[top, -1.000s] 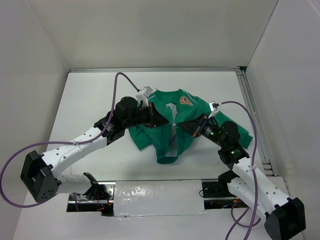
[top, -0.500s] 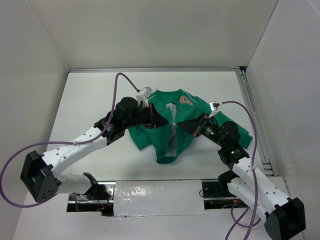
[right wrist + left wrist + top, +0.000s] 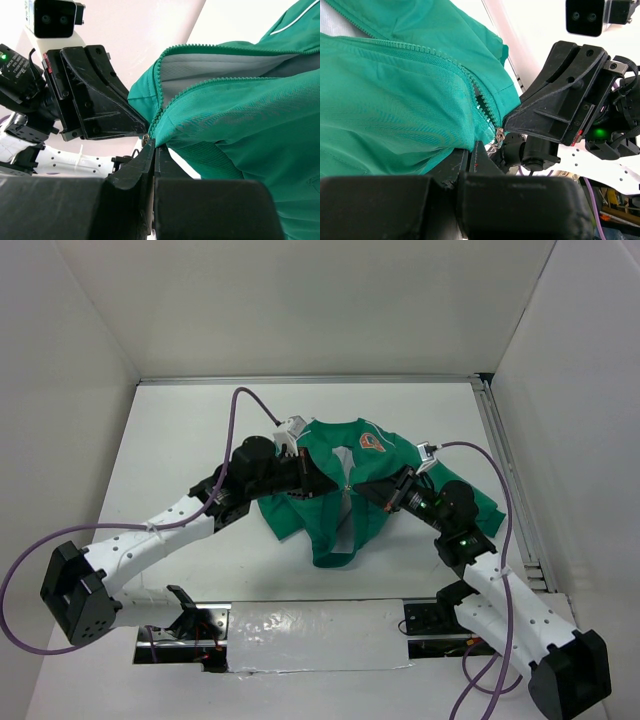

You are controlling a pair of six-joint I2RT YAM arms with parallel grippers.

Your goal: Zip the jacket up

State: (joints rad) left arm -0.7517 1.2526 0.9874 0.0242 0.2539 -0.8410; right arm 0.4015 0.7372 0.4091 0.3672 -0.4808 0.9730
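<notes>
The green jacket (image 3: 330,502) lies crumpled mid-table, its orange chest patch (image 3: 374,442) facing up and its front partly open over the white lining. My left gripper (image 3: 328,483) is shut on the jacket's left front beside the zipper teeth (image 3: 485,102); the fabric bunches over its fingers (image 3: 447,167). My right gripper (image 3: 372,490) is shut on the other front edge (image 3: 210,115), just below the zipper teeth. A small metal slider (image 3: 145,139) sits at its fingertips and also shows in the left wrist view (image 3: 498,135). The two grippers face each other, nearly touching.
White walls enclose the table on three sides. A metal rail (image 3: 510,480) runs along the right edge. The arm bases and a taped strip (image 3: 310,625) sit at the near edge. Purple cables (image 3: 235,410) loop above both arms.
Both grippers stay shut on the jacket in almost the same place; the arms have shifted only very slightly.
</notes>
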